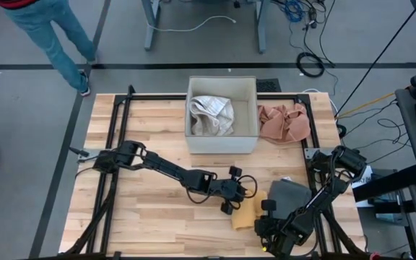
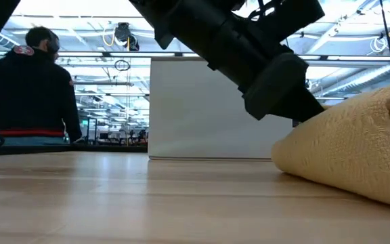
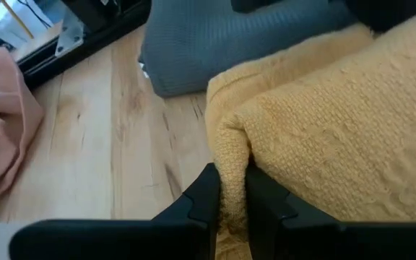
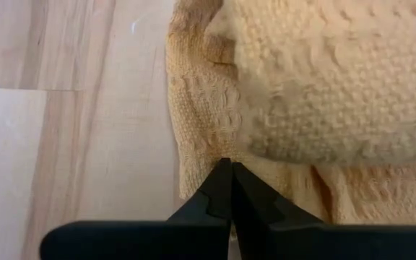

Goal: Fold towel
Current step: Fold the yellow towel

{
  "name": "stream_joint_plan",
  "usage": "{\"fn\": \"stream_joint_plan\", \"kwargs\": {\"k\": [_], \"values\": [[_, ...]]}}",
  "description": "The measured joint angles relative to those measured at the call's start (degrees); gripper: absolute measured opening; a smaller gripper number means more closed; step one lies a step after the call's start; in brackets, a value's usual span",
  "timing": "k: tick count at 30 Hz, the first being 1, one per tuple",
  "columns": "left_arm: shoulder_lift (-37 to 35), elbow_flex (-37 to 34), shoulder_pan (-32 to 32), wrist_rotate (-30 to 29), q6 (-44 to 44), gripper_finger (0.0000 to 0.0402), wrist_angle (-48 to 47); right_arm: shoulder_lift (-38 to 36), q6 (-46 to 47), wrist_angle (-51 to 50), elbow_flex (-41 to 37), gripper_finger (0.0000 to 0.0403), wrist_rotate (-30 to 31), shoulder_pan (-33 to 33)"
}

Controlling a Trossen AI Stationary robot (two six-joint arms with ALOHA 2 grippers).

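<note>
Left fingers (image 3: 193, 206) pinch the yellow towel (image 3: 338, 130), right fingers (image 4: 222, 191) closed on its edge, grey cloth (image 3: 237, 43) just beyond.

Towel (image 3: 338, 123) between my black fingers (image 3: 202, 195) is mustard yellow, waffle-weave texture. Bench (image 1: 150, 217) is pale wood with darker grain streaks. Grey cloth (image 1: 289, 195) next to it, plain. Pinkish-tan cloth (image 1: 284, 123) by the white box (image 1: 221, 143), which holds a whitish patterned cloth (image 1: 211, 115).

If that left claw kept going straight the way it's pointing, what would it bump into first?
The left gripper already pinches the yellow towel, so more towel comes first; beyond it probably the grey cloth, though depth is unclear.
</note>
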Motion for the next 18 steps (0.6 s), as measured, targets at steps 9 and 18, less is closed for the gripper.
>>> {"fn": "stream_joint_plan", "kwargs": {"k": [9, 18], "values": [[2.3, 0.0, 0.2, -0.2, 1.5, 0.0070, 3.3, 0.0, 0.2, 0.1, 0.0, 0.0000, -0.1, 0.0], [2.8, 0.0, -0.5, -6.0, 3.6, 0.0167, 6.1, -0.2, 0.3, 0.6, 0.0, 0.0000, -0.5, 0.1]]}}
